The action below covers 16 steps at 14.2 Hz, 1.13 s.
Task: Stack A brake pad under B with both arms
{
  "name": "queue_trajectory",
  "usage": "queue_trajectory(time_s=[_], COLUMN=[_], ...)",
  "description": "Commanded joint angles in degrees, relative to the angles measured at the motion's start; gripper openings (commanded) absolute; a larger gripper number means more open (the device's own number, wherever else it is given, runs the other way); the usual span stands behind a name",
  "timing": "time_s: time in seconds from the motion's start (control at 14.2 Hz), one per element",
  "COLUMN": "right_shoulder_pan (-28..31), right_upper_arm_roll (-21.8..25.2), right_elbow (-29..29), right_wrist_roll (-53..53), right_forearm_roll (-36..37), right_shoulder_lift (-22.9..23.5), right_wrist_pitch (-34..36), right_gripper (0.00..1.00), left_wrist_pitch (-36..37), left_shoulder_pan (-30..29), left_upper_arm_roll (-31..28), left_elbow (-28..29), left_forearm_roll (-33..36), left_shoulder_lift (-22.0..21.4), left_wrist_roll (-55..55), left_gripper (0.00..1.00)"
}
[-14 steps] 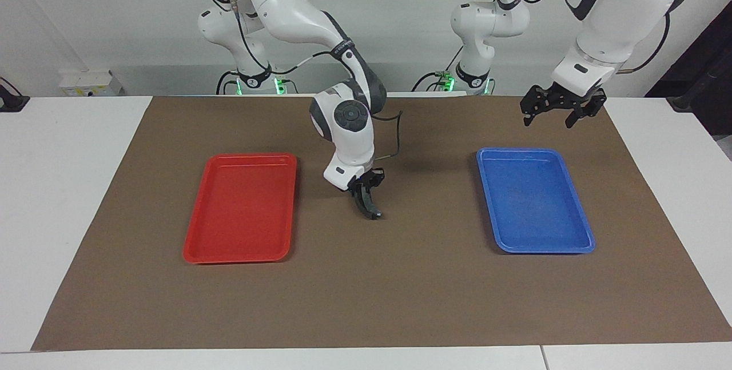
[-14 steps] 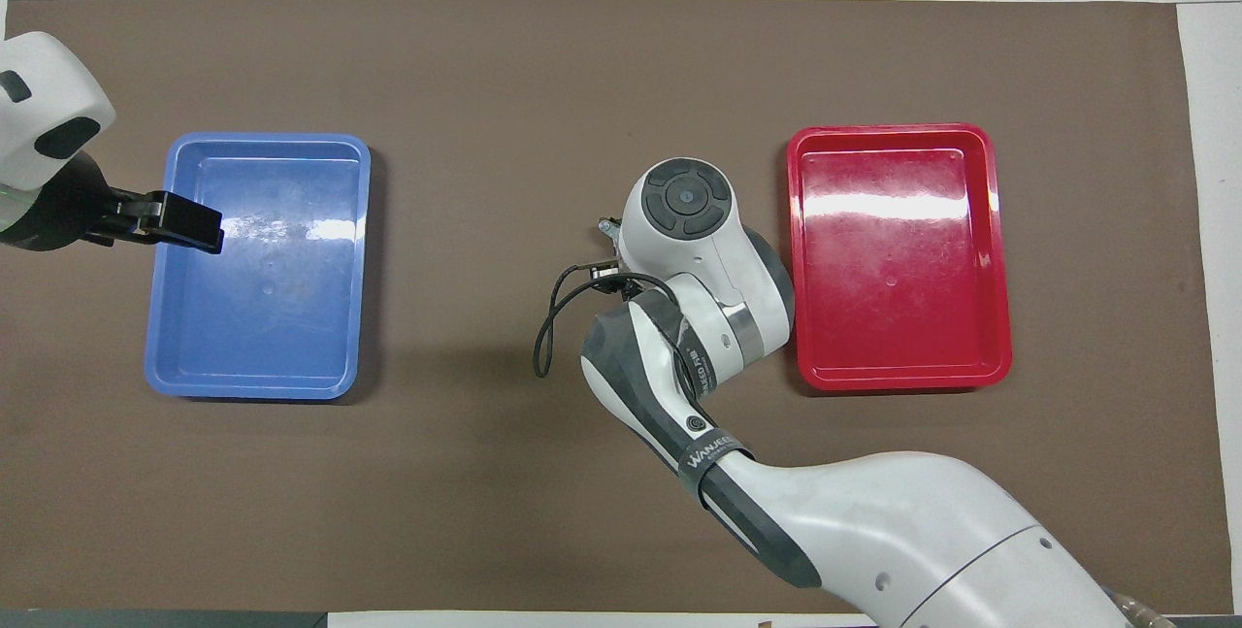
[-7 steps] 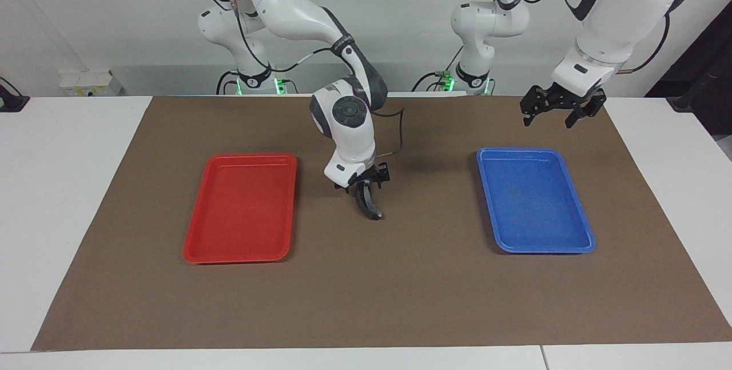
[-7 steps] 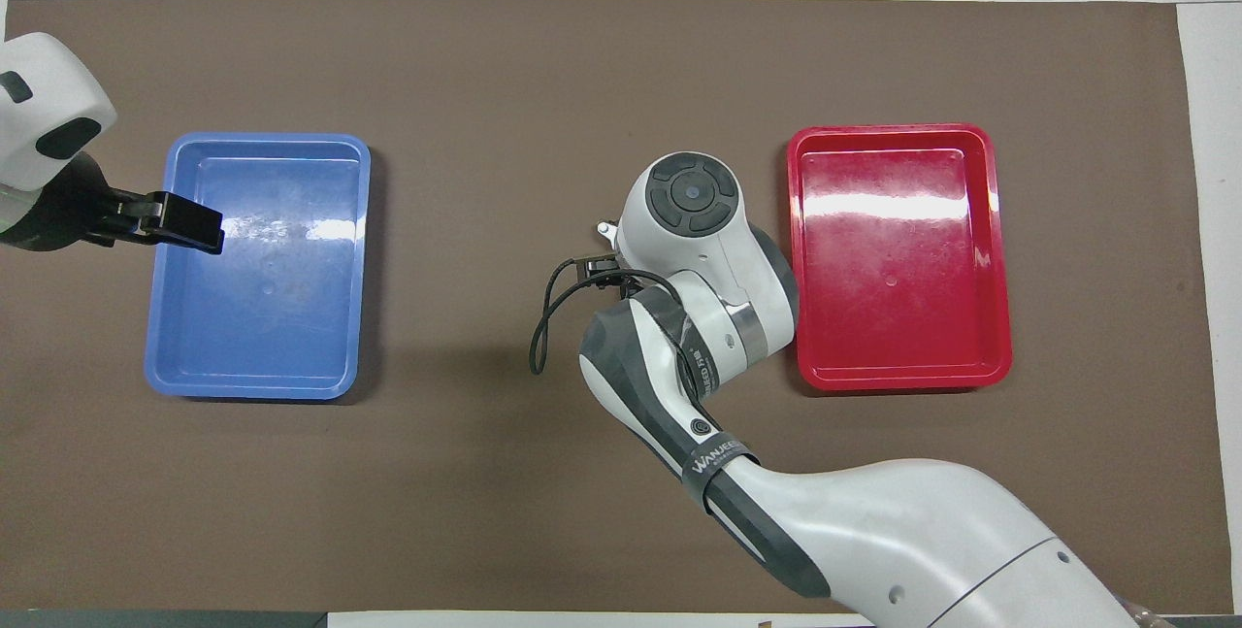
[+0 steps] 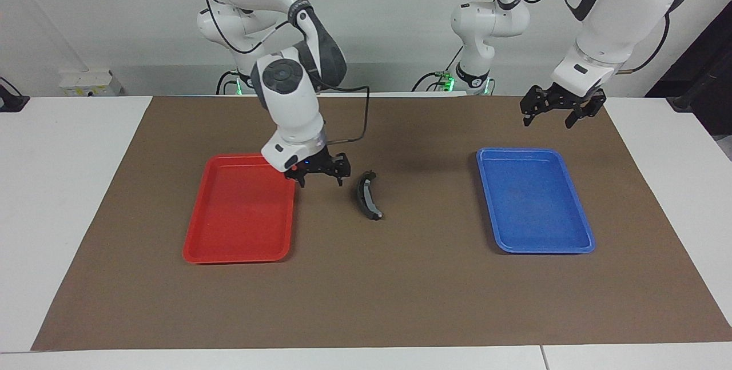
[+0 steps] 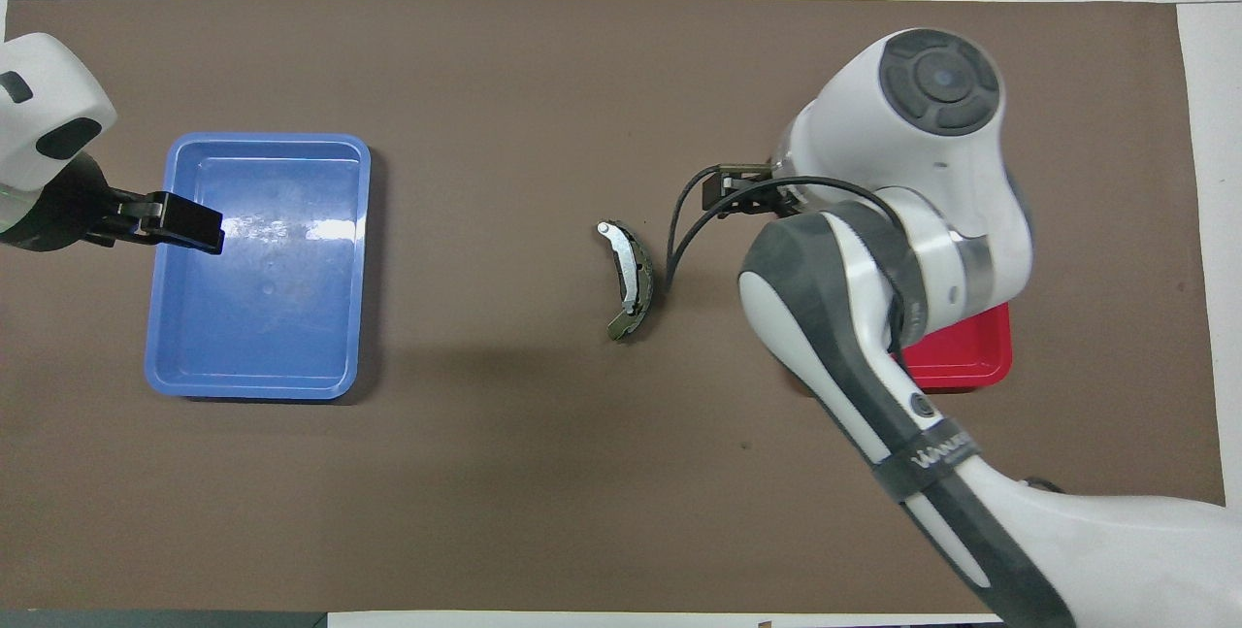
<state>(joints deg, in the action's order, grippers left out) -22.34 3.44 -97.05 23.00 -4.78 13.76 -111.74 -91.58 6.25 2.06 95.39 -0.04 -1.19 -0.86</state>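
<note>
B (image 5: 367,194), a curved black pad with a grey lining strip and a pale end, lies on the brown mat between the two trays, also in the overhead view (image 6: 631,280). Nothing grips it. The A brake pad does not show apart from it; it is hidden or out of view. My right gripper (image 5: 321,178) hangs open and empty over the red tray's corner, beside B and clear of it. My left gripper (image 5: 550,114) waits open and empty in the air over the blue tray's edge (image 6: 184,223).
A red tray (image 5: 240,221) lies toward the right arm's end and a blue tray (image 5: 534,204) toward the left arm's end, neither holding anything. In the overhead view the right arm covers most of the red tray (image 6: 961,356). The brown mat (image 5: 366,290) spans the table.
The right gripper opened, let go of B, rose and swung toward the red tray. B stays on the mat where it was set. The left arm has not moved.
</note>
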Motion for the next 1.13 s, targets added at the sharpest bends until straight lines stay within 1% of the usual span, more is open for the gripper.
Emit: queue_trajectory(time_s=[0.0, 0.14, 0.35, 0.49, 0.57, 0.64, 0.71, 0.92, 1.06], right_shoulder_pan=[4.92, 9.13, 13.45, 15.39, 16.26, 17.14, 17.76, 19.34, 19.44], right_upper_arm_roll=[-0.81, -0.89, -0.72, -0.54, -0.45, -0.28, -0.28, -0.28, -0.01], right_elbow=[-0.95, -1.04, -1.04, -0.6, 0.18, 3.06, 4.48, 4.5, 4.32], right_wrist_roll=[-2.68, -7.07, -11.91, -13.77, -14.73, -15.52, -16.23, -19.03, -20.01], right_forearm_roll=[1.88, 1.88, 2.84, 5.12, 5.66, 6.01, 6.45, 6.45, 6.54], right_shoulder_lift=[-4.17, -7.86, -12.87, -15.25, -15.78, -15.26, -15.08, -15.35, -15.52], right_wrist_pitch=[7.03, 12.05, 18.9, 22.78, 24.79, 27.69, 29.11, 30.26, 29.57], right_gripper=[1.0, 1.0, 1.0, 1.0, 1.0, 1.0, 1.0, 1.0, 1.0], left_wrist_pitch=[-0.61, -0.61, -0.7, -0.79, -0.79, -0.88, -0.88, 0.44, 2.37], left_shoulder_pan=[-0.54, -0.54, -1.41, -3.42, -4.66, -5.02, -5.02, -5.02, -5.02], left_upper_arm_roll=[-0.04, 0.05, 0.84, 3.2, 4.69, 5.4, 5.5, 5.06, 4.62], left_elbow=[1.2, 1.11, 1.02, 0.76, 0.67, 0.5, 0.32, -1.35, -2.31], left_forearm_roll=[-0.93, -0.93, -0.84, -0.84, -0.84, -0.84, -0.84, -0.84, -0.75], left_shoulder_lift=[-1.0, -1.09, -1.27, -1.36, -1.36, -1.36, -1.36, -0.92, -0.92], left_wrist_roll=[-1.08, -1.16, -1.16, -1.16, -0.99, -0.55, -0.46, -0.37, -0.37], left_gripper=[1.0, 1.0, 1.0, 1.0, 1.0, 1.0, 1.0, 1.0, 1.0])
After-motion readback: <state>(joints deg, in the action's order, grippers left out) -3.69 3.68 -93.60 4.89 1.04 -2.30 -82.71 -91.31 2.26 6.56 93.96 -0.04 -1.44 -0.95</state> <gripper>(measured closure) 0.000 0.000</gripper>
